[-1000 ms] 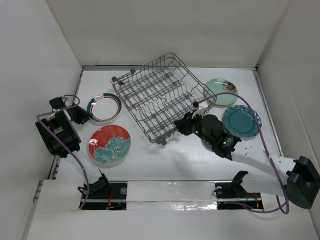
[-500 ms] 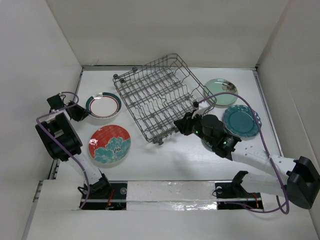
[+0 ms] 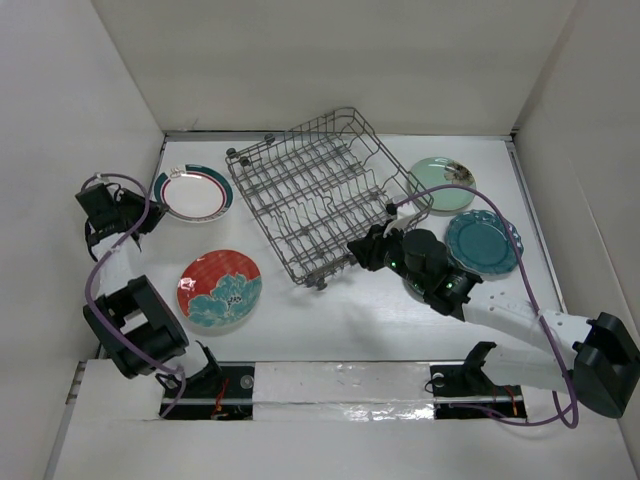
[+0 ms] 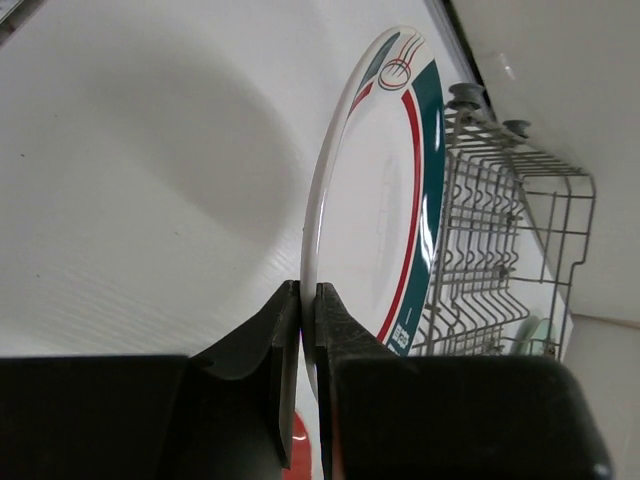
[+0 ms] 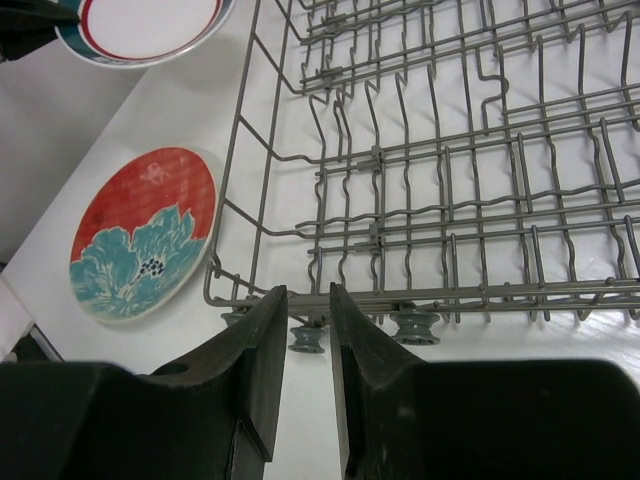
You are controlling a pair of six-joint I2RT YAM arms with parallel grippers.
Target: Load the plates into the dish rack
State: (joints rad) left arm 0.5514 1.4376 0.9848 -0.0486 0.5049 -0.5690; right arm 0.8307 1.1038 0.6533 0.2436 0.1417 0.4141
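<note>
Five plates are out, none in the dish rack (image 3: 318, 192) yet. My left hand (image 4: 301, 290) is clamped on the rim of the white plate with the teal and red rings (image 4: 392, 190), which is held tilted in the air, just left of the rack's far left corner. The red plate with the teal flower (image 3: 220, 288) lies flat on the tabletop (image 3: 330, 325) near my left arm. The pale green plate (image 3: 441, 183) and the dark teal scalloped plate (image 3: 481, 241) lie right of the rack. My right hand (image 5: 308, 295) sits at the rack's near corner, fingers slightly apart with nothing between them.
</note>
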